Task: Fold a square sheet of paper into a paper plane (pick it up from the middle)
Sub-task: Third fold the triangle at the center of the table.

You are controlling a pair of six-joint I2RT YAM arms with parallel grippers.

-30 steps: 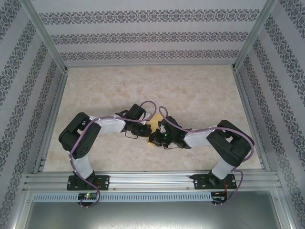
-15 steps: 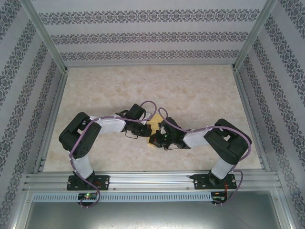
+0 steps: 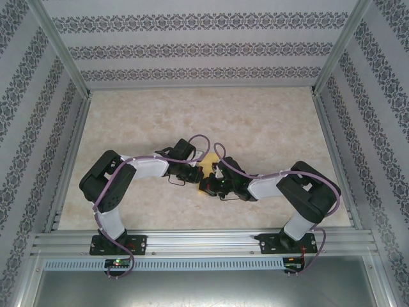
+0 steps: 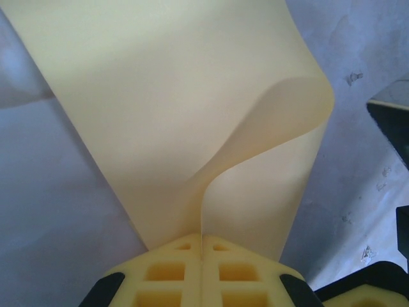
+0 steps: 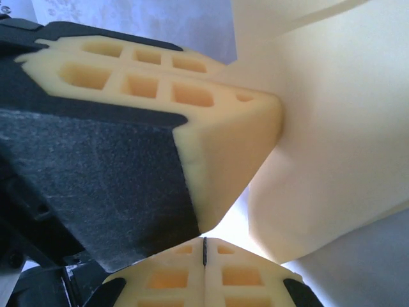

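**A:** Report status, starting from the left.

**B:** Our left gripper (image 4: pixel 202 246) is clamped shut on one edge of the square sheet of paper (image 4: pixel 166 96). The sheet sits mid-table (image 3: pixel 255 121), between the two wrists, and appears lifted. We judge that this pinch bows the sheet toward a fold, since one flap curls over.

**A:** And the right side?

**B:** Our right gripper (image 5: pixel 204 249) has its pads pressed together just beside the sheet. We cannot confirm any paper between them. The grippers nearly touch, so our open room lies toward the far edge and out to either side.
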